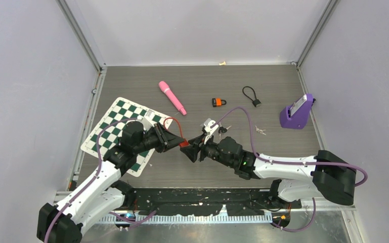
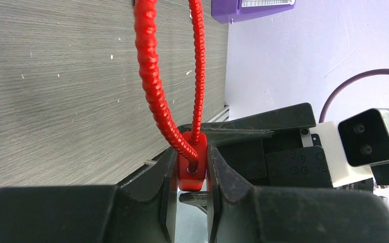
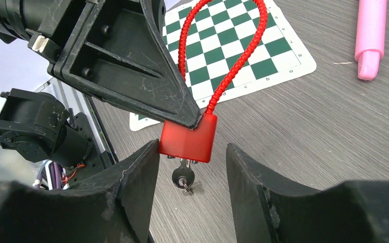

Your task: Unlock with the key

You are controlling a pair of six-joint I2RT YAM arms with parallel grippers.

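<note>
A red padlock (image 3: 187, 139) with a long red cable shackle (image 3: 238, 58) is held off the table, pinched between my left gripper's (image 2: 192, 177) jaws. The same lock body (image 2: 192, 169) shows between those jaws in the left wrist view and in the top view (image 1: 183, 144). A small silver key (image 3: 183, 175) sticks out of the lock's underside, in the keyhole. My right gripper (image 3: 191, 167) stands open, its two fingers either side of the key and lock bottom, touching neither side of the key. From above, the right gripper (image 1: 191, 152) meets the left gripper (image 1: 178, 142) mid-table.
A green-and-white chessboard mat (image 1: 124, 132) lies at left under the left arm. A pink pen-like cylinder (image 1: 172, 97), a small orange-black padlock (image 1: 218, 102), a black cable loop (image 1: 251, 95) and a purple holder (image 1: 297, 112) sit further back. Loose keys (image 1: 223, 129) lie mid-table.
</note>
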